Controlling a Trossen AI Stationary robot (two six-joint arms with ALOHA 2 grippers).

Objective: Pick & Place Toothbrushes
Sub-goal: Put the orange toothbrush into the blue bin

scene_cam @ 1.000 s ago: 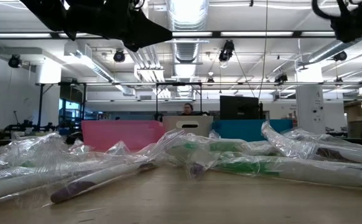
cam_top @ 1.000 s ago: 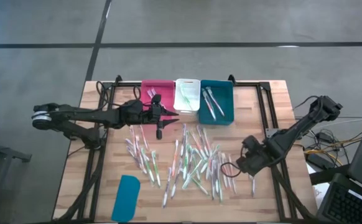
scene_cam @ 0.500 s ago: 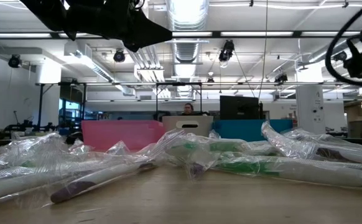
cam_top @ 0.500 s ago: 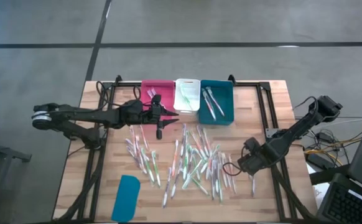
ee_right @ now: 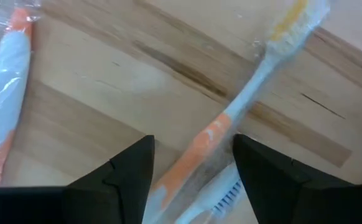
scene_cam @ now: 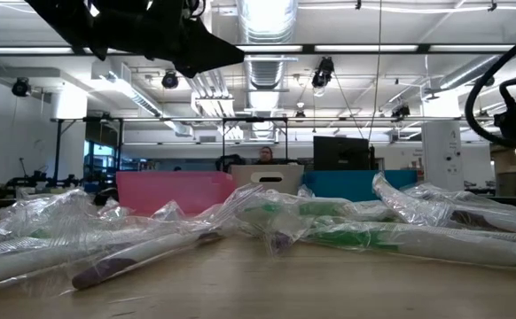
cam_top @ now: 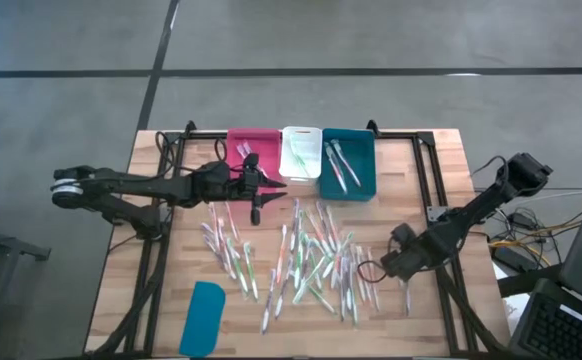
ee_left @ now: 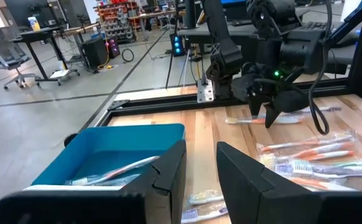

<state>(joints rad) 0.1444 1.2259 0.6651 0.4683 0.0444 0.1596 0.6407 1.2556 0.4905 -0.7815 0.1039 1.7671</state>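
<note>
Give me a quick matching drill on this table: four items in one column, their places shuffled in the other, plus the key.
1. teal lid
2. teal bin
3. pink bin
4. right gripper

A. leftmost of the three bins
B. lying flat at the near left of the table
C. low over an orange-handled toothbrush
D. holds a few toothbrushes, rightmost bin

Pairs: 1-B, 2-D, 3-A, 4-C

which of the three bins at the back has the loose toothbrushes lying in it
The teal bin, rightmost of the row: whitish toothbrushes lie in it. The white bin shows one; the pink bin is partly hidden by the left gripper.
</note>
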